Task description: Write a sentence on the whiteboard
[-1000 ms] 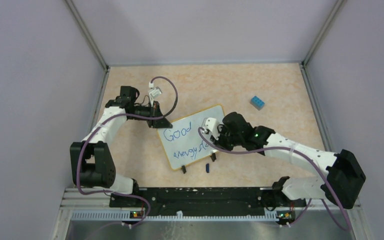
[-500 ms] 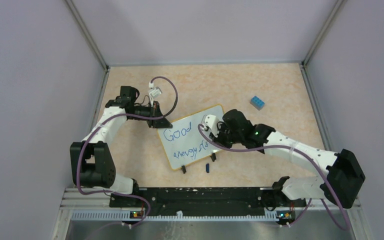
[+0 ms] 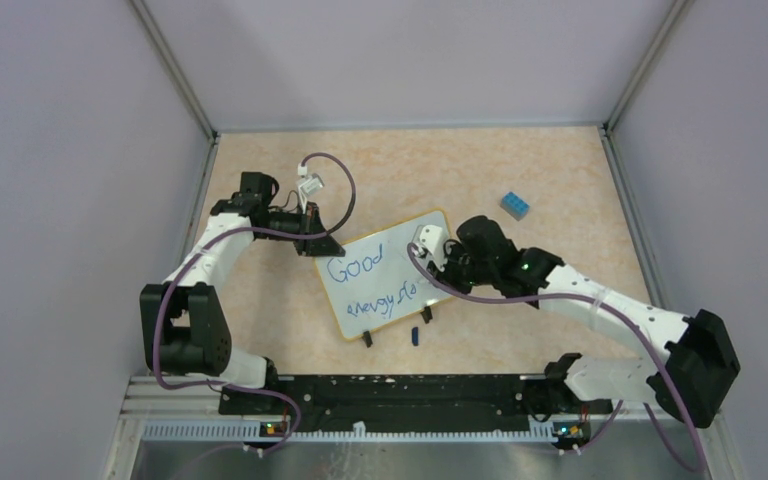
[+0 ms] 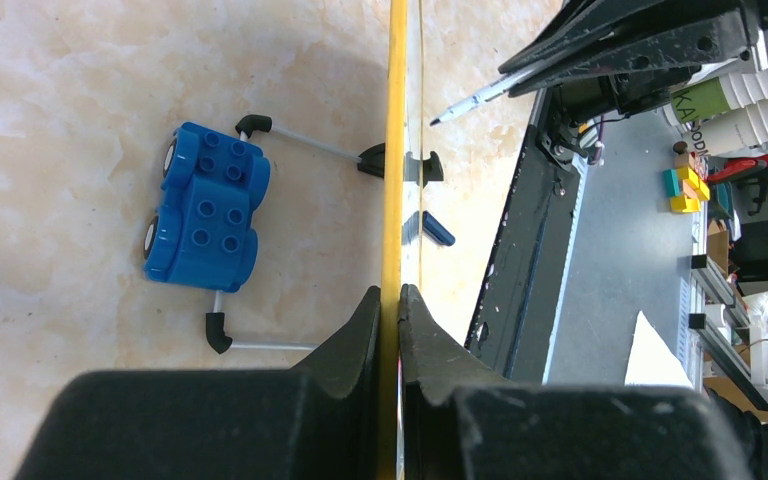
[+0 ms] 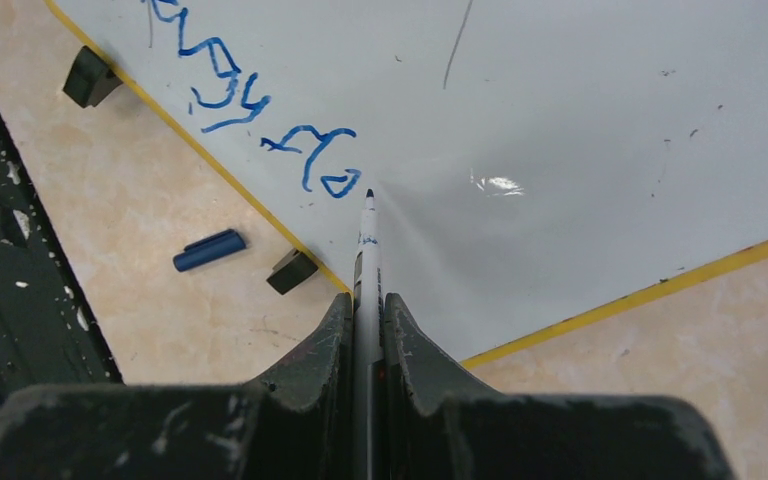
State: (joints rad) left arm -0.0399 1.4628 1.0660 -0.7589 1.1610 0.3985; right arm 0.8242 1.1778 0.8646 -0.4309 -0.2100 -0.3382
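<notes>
The whiteboard [image 3: 392,262] stands tilted on the table, white with a yellow rim. The sentence [image 3: 353,268] is blue lettering: "Good" above a scrawled second line [image 3: 385,298]. My left gripper [image 3: 322,243] is shut on the board's far left corner; in the left wrist view its jaws [image 4: 391,295] pinch the yellow rim [image 4: 396,150]. My right gripper [image 3: 430,262] is shut on a marker [image 5: 368,240]. The marker's tip is at the board [image 5: 560,120], just right of the last scrawled letter [image 5: 322,160]; I cannot tell whether it touches.
A small blue block [image 3: 515,206] lies behind the board at the far right and another blue toy, with wheels, shows in the left wrist view [image 4: 205,205]. A blue marker cap [image 3: 415,335] lies in front of the board near its black clip feet [image 3: 367,339]. Grey walls enclose the table.
My right gripper with the marker has shifted a little to the right along the second line. The left arm and the board have not moved.
</notes>
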